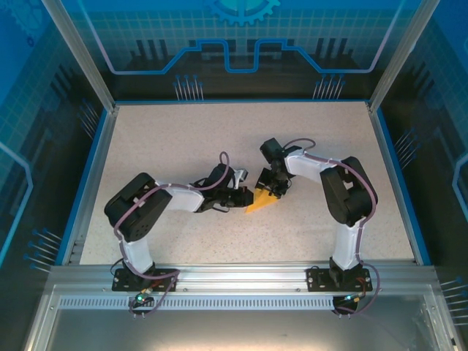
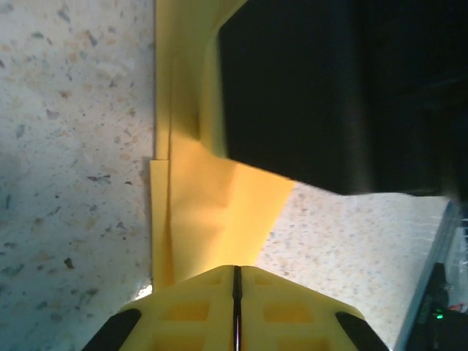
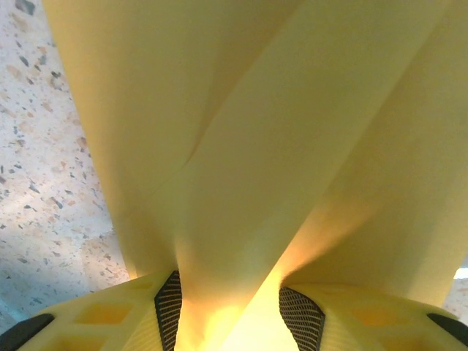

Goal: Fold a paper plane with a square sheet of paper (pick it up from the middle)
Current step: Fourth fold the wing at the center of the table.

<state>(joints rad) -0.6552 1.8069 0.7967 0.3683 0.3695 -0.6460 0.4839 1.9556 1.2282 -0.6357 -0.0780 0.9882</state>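
The square sheet of paper [image 1: 261,201], orange-yellow and folded into a small wedge, is lying around the middle of the table [image 1: 219,139], somewhat closer to the near edge than the far one. Its narrow tip is pointing toward the near left corner.

The speckled, pale table is carrying both arms at its near edge. The left arm [image 1: 146,212] is reaching in from the near left corner and the right arm [image 1: 347,194] from the near right, and the two are meeting over the paper.

The left gripper [image 1: 245,194] is touching the wedge's left side. In the left wrist view its yellow fingers [image 2: 190,311] are pressing together with only a thin dark seam between them, and the paper [image 2: 212,205] is running flat along the table right up to their tips. I cannot tell whether an edge is being pinched in that seam. A black, blurred body [image 2: 307,95] is sitting over the paper's far part.

The right gripper [image 1: 274,186] is sitting at the wedge's wide far end. In the right wrist view its jaws are standing about half open, and a raised fold of the paper [image 3: 256,146] is rising between the meshed pads [image 3: 170,307]. Whether the pads are squeezing it is unclear.
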